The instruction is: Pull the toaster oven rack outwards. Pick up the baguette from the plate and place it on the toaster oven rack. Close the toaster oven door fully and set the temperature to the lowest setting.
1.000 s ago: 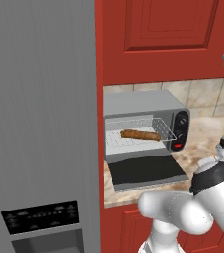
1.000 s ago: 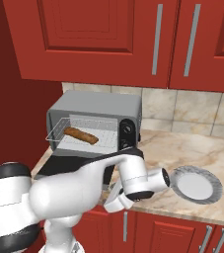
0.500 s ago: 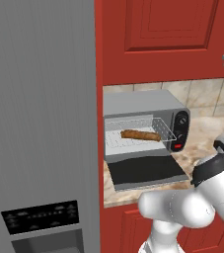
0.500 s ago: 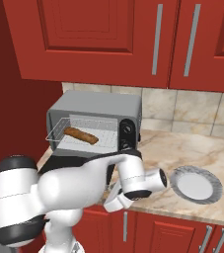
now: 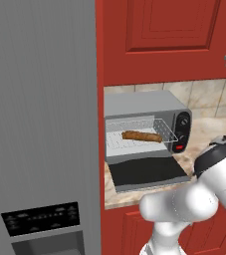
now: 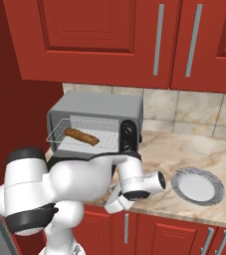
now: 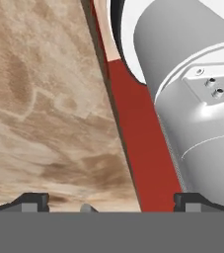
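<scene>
The door (image 6: 72, 160) lay flat, hinge edge running left-right, at ten o'clock from the gripper (image 7: 111, 201), whose jaws stood wide and empty.

The robot's arm (image 6: 79, 182) is a chain of fat, glossy white rounded links, swollen like capsules, joined by dark grey to black bands at the joints; one such band caps the big shoulder segment at the left of the right base view. In the hand view, upper right, a smooth white cylinder carries a small flat raised plate with a few small screw holes. The tool (image 7: 112, 200) shows two small dark, blocky fingertips at the bottom edge.
</scene>
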Tool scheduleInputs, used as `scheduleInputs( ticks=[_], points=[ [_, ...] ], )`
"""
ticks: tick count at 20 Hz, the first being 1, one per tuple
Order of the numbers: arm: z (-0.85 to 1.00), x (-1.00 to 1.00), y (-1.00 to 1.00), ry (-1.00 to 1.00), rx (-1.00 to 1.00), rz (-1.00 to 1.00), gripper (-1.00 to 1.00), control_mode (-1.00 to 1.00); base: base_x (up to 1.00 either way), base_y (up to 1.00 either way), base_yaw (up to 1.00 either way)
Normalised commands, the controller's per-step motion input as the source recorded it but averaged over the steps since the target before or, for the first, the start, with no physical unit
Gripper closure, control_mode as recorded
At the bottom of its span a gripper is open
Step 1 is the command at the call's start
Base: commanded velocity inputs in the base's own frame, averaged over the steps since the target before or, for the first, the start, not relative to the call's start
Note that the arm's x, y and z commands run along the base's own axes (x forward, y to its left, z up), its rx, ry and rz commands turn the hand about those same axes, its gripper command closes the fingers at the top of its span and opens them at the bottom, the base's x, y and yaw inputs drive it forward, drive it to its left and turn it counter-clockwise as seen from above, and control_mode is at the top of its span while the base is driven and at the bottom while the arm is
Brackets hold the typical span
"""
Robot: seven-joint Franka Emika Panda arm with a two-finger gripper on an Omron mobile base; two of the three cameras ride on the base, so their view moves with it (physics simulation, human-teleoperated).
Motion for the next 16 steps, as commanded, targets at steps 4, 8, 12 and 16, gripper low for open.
scheduleInputs(
  ticks=[4, 8, 12, 16],
  points=[
    [-0.12, 0.15, 0.00, 0.00, 0.00, 0.00, -1.00, -1.00, 0.00, 0.00, 0.00],
    [-0.10, 0.06, 0.00, 0.00, 0.00, 0.00, -1.00, -1.00, 0.00, 0.00, 0.00],
    [-0.11, 0.03, 0.00, 0.00, 0.00, 0.00, -1.00, -1.00, 0.00, 0.00, 0.00],
    [-0.11, 0.06, 0.00, 0.00, 0.01, 0.00, -1.00, -1.00, 0.00, 0.00, 0.00]
  ],
)
